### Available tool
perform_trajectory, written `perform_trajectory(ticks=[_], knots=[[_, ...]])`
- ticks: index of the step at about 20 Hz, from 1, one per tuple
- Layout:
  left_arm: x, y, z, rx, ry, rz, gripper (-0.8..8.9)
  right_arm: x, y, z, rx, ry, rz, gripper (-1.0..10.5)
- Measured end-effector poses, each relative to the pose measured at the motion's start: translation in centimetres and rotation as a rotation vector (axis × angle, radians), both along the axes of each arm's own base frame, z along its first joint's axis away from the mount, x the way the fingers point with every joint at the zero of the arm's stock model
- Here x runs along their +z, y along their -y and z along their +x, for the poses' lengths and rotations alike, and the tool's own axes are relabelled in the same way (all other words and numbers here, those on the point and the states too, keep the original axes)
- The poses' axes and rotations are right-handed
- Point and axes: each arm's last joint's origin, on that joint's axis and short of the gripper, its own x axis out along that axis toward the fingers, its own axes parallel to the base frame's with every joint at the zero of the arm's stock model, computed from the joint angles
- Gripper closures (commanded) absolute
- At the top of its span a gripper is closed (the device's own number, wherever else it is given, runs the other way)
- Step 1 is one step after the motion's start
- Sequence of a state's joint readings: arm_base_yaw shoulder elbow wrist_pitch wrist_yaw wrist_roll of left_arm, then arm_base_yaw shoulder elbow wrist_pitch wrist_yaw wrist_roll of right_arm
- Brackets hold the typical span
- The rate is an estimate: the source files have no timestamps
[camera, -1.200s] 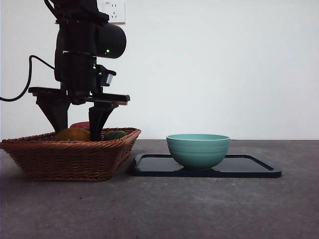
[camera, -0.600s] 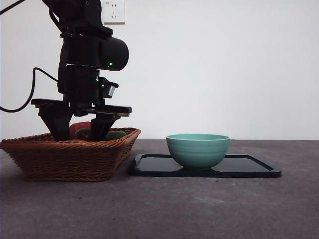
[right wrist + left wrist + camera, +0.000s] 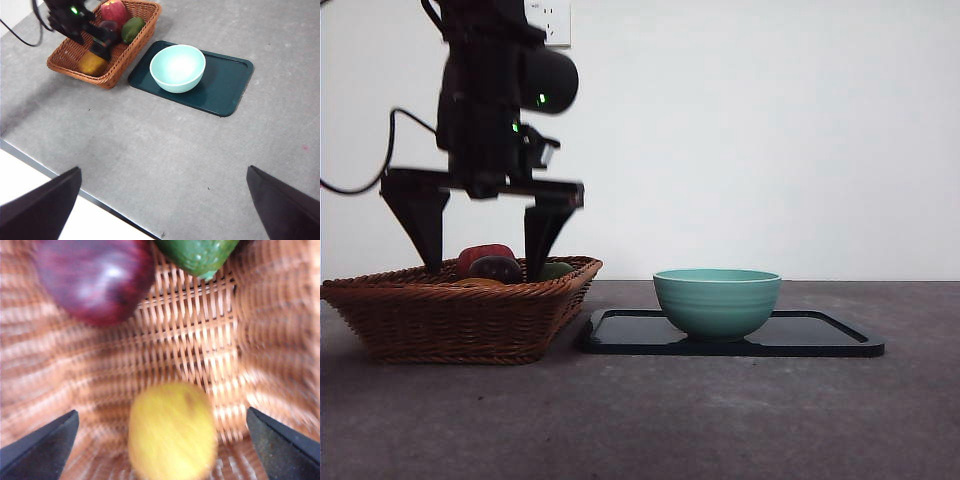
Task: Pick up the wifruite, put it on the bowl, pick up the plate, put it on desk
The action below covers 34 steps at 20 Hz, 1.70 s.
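Note:
The wifruite [image 3: 172,432], an oval yellow-orange fruit, lies on the floor of the wicker basket [image 3: 460,315], between the wide-open jaws of my left gripper [image 3: 161,411]. The jaws do not touch it. In the front view this gripper [image 3: 482,265] hangs over the basket with its tips at rim height, and the basket wall hides most of the fruit. The right wrist view shows the fruit [image 3: 91,64] from above. The teal bowl [image 3: 717,300] stands empty on the dark plate [image 3: 820,338], a flat tray on the desk [image 3: 720,420]. My right gripper [image 3: 160,210] is open, high above the desk.
The basket also holds a red fruit [image 3: 485,253], a dark purple fruit [image 3: 496,268] and a green fruit [image 3: 200,252]. The basket stands just left of the tray. The desk's front edge [image 3: 75,187] shows in the right wrist view.
My left gripper dipped into the basket, then rose a little with its jaws spread wider. Only the top of the fruit still shows above the rim in the front view. Bowl and tray have not moved.

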State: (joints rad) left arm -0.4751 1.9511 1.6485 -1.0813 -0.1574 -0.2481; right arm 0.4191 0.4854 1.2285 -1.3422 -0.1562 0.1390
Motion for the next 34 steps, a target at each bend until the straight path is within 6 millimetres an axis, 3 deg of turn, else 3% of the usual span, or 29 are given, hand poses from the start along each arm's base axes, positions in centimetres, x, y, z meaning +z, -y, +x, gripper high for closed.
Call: perform_trajectory(ticks=[4,7,11,14,18,21,24,34], knots=[[5.9,-1.4,-2.7,-0.023,0.119,-0.055,2.51,0.0,0.0,0.0,0.0,0.0,0.0,3.4],[10.9,-2.7,-6.3,-0.058,0.22,-0.108,2.51,0.0,0.0,0.0,0.0,0.0,0.0,3.4],[15.9,-4.6,-11.7,-0.162,0.303,-0.245,2.51,0.0,0.0,0.0,0.0,0.0,0.0,3.4],[18.8,-6.5,-16.6,-0.275,0.356,-0.312,2.51,0.0,0.0,0.0,0.0,0.0,0.0,3.4],[21.0,-8.8,-21.7,-0.424,0.413,-0.421,2.51,0.0,0.0,0.0,0.0,0.0,0.0,3.4],[21.8,-10.5,-25.1,-0.516,0.465,-0.529,2.51,0.0,0.0,0.0,0.0,0.0,0.0,3.4],[21.2,-12.0,-27.8,-0.554,0.495,-0.565,2.51,0.0,0.0,0.0,0.0,0.0,0.0,3.4],[15.2,-15.6,-33.5,-0.581,0.599,-0.589,2.51,0.0,0.0,0.0,0.005,0.004,-0.006,3.4]])
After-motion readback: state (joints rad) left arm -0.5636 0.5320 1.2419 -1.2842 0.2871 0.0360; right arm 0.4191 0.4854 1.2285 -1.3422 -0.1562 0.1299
